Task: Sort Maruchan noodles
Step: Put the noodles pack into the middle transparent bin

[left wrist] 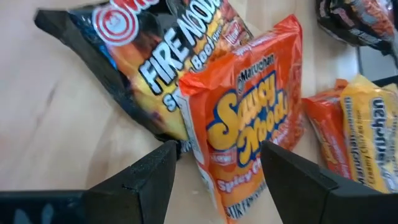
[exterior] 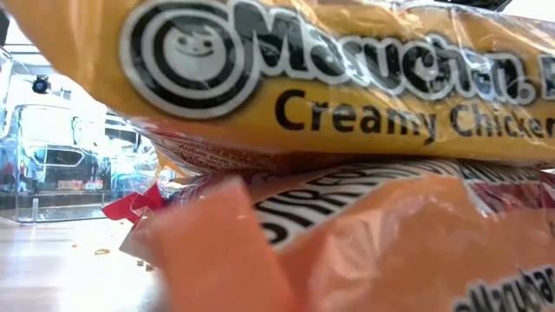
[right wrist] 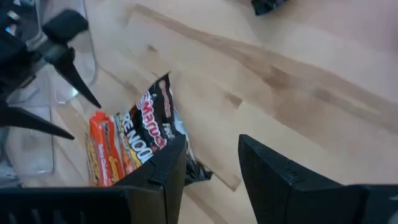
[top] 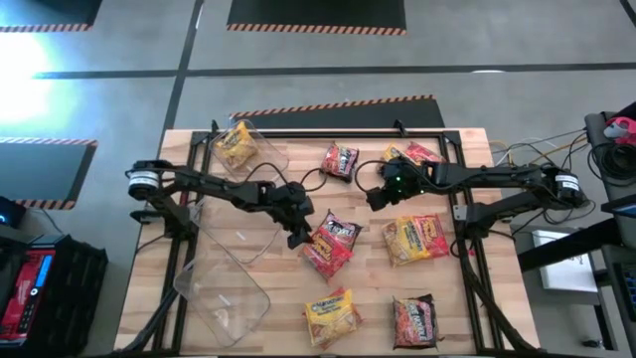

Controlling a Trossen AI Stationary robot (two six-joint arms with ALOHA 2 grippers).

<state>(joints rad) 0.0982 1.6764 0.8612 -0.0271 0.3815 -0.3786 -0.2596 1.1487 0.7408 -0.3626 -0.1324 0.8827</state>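
Several Maruchan noodle packets lie on the wooden table. An orange Saucy Noodles packet (left wrist: 245,124) lies partly over a dark Fire Noodles packet (left wrist: 155,68) at the table's middle (top: 333,244). My left gripper (left wrist: 217,152) (top: 301,237) slants down at them, open, with one finger on either side of the orange packet's near end; I cannot tell whether they touch it. My right gripper (right wrist: 211,146) (top: 378,195) hangs open above bare wood right of the middle, holding nothing.
A clear bin (top: 260,157) at the far left holds a yellow packet (top: 237,147). Another clear bin (top: 224,283) lies near left. Loose packets lie far (top: 341,159) (top: 412,154), right (top: 417,239) and near (top: 333,316) (top: 414,318). A yellow packet (exterior: 347,78) fills the low view.
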